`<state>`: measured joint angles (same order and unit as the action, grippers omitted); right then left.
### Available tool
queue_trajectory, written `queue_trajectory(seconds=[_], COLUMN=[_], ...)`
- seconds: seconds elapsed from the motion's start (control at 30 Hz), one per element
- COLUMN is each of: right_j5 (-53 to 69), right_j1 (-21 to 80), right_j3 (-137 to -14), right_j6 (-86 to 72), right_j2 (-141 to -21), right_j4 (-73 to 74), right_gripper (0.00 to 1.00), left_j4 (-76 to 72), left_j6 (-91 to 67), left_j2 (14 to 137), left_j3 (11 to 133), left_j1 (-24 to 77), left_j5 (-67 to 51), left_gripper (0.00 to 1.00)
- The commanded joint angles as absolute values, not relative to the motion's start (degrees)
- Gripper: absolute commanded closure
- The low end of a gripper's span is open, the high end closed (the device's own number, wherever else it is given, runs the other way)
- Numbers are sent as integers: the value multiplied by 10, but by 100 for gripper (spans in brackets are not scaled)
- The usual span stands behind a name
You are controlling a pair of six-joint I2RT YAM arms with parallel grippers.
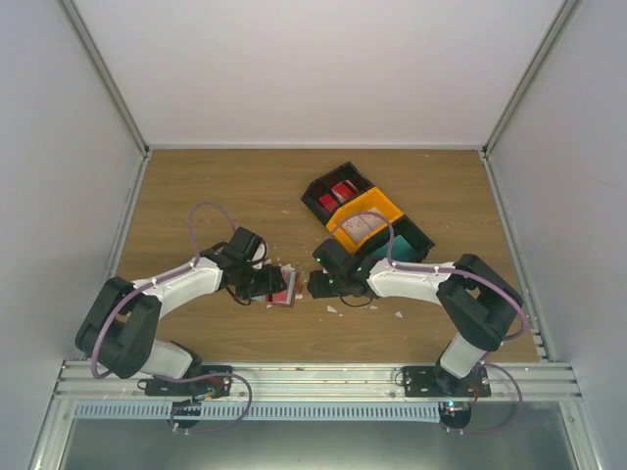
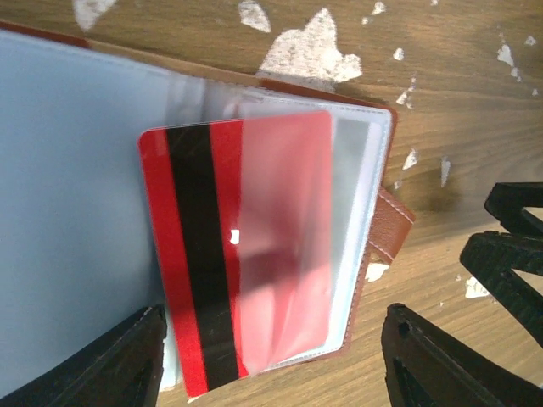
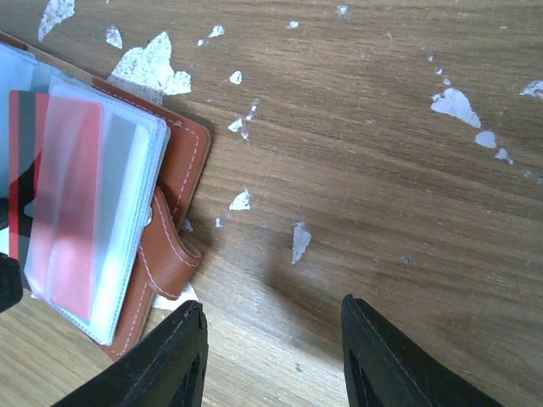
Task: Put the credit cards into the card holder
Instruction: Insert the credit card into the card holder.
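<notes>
So the red card (image 2: 227, 186) sits only halfway in the clear sleeve (image 2: 349, 212) of the card holder (image 3: 182, 161), which lies open on the table (image 3: 382, 170). The left gripper (image 2: 271, 365) spreads wide around it, maybe brushing its edge, hard to tell. The right gripper (image 3: 271, 356) gapes empty beside it. Nothing pins the holder, so pushing could just slide it.

The card holder (image 2: 392, 227) in front of me lies open and flat, near side, a bit left of centre, brown leather with frosted sleeves, and a black-striped red credit card (image 2: 193, 254) is tucked partway into one.
</notes>
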<state>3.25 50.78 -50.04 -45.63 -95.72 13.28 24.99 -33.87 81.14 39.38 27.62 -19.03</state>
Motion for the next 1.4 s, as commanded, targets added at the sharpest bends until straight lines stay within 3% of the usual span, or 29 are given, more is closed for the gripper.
queue_trajectory(seconds=[0.0,0.13,0.43,0.67,0.9,1.1,1.27,1.37], right_j5=[42,60,90,96,68,5,-55,-68], right_j1=[512,512,513,513,512,511,511,513], right_j3=[-509,-518,-537,-559,-564,-556,-564,-575], right_j6=[-462,-449,-421,-406,-407,-424,-432,-429], right_j2=[-970,-988,-1028,-1057,-1059,-1017,-972,-959], right_j4=[113,109,109,110,120,147,195,215], right_gripper=[55,57,63,76,78,73,61,60], left_j4=[277,257,217,186,192,181,232,251], left_j6=[-342,-344,-332,-294,-272,-251,-262,-271], left_j2=[787,808,861,862,881,883,846,808], left_j3=[407,401,398,406,427,440,467,474], left_j1=[282,279,281,288,307,308,305,296], left_j5=[-145,-142,-171,-225,-215,-249,-188,-160], left_gripper=[31,48,45,56,63,58,42,34])
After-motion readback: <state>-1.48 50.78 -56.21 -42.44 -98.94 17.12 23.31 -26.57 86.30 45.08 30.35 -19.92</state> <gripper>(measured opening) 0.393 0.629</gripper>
